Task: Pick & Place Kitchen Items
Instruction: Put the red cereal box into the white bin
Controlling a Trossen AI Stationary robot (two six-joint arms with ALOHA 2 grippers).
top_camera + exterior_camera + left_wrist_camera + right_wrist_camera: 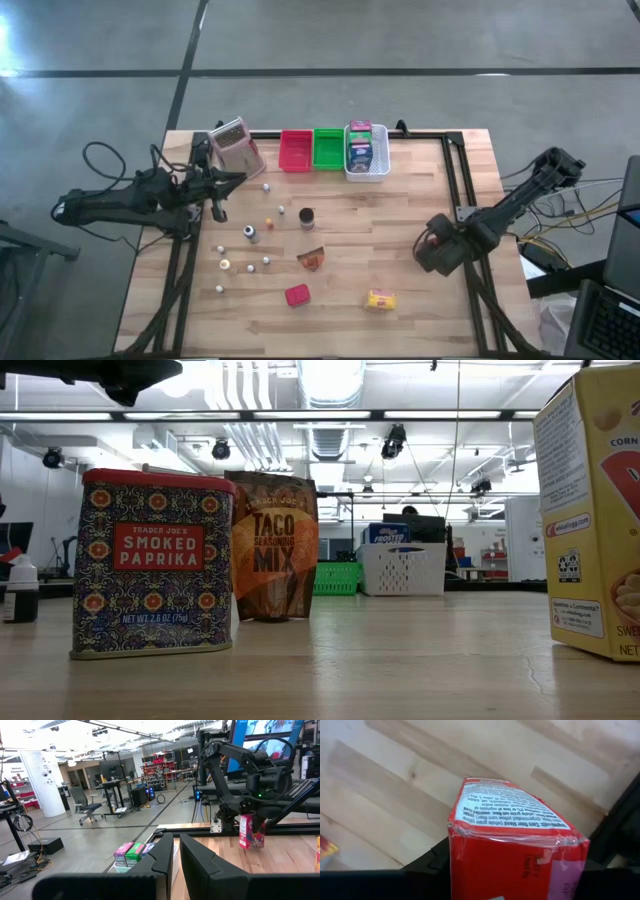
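The right gripper [250, 822] is closed on a small red and pink box [512, 845], held above the wood table [420, 200] at its right side, well apart from the trays. Only the box's top edge seems pinched, so it could swing or slip loose on the way — a judgement, not something seen. The left gripper [215, 200] waits with fingers nearly together, holding nothing, near the table's left edge. Other items lie scattered mid-table: a dark jar [307, 217], tiny pale bottles [222, 265], a red tin [155, 565] reading "Trader Joe's Smoked Paprika", a brown pouch [275, 545] reading "Taco Seasoning Mix", and a yellow box [590, 510] with "Corn" legible. The white tray [366, 170] already holds packets; its blue box shows "Frosted".
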